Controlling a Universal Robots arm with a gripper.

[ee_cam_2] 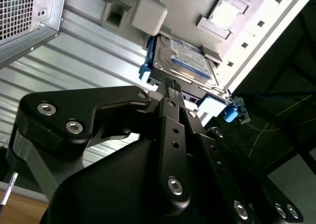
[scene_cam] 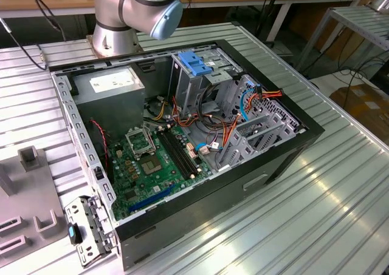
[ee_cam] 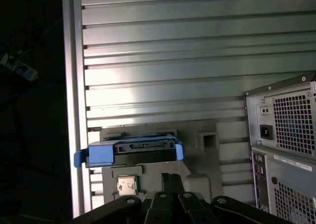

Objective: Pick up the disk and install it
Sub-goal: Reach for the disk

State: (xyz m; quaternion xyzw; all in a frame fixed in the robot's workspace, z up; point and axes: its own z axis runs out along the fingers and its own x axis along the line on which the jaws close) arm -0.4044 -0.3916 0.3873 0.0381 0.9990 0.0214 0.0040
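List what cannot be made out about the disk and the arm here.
- Second wrist view: the silver-grey rectangular disk with blue rails has its near edge hidden behind the black gripper; contact unclear.
- First wrist view: the disk is edge-on, so its label face is hidden.
- Exterior view: the grey robot arm is cut off by the top edge.

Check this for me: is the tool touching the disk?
Apart. In the first wrist view a strip of the grey holder shows between the tool and the near edge of the disk.
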